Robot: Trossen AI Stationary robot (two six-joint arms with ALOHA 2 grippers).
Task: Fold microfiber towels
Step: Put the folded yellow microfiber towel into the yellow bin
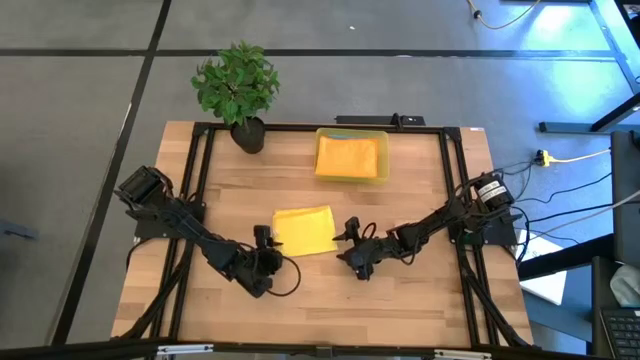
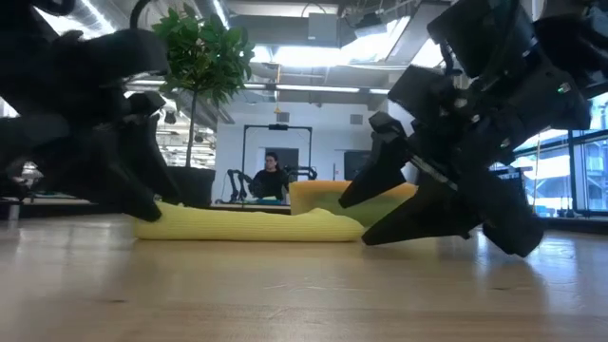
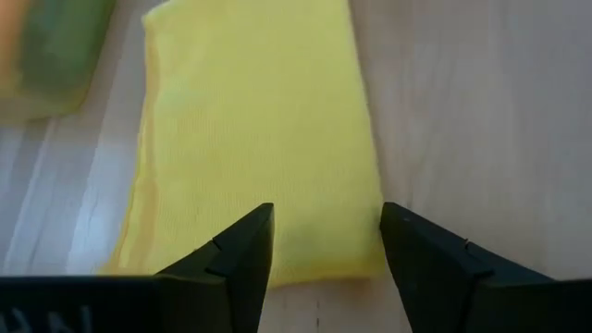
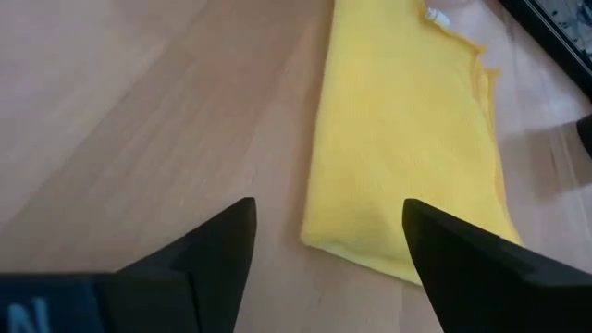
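Note:
A yellow microfiber towel (image 1: 303, 229), folded into a rectangle, lies flat on the wooden table at the centre; it also shows in the left wrist view (image 3: 254, 139) and the right wrist view (image 4: 407, 139). My left gripper (image 1: 264, 238) is open just left of the towel, its fingers (image 3: 242, 254) low above the towel's near-left edge. My right gripper (image 1: 349, 232) is open just right of the towel, clear of it. More towels, orange on top with green beneath, lie in the yellow bin (image 1: 352, 157).
A potted plant (image 1: 238, 88) stands at the table's far left corner. The yellow bin stands at the far edge, centre. Bare wood lies along the table's near edge (image 1: 320, 310). A person sits in the room beyond (image 2: 271, 176).

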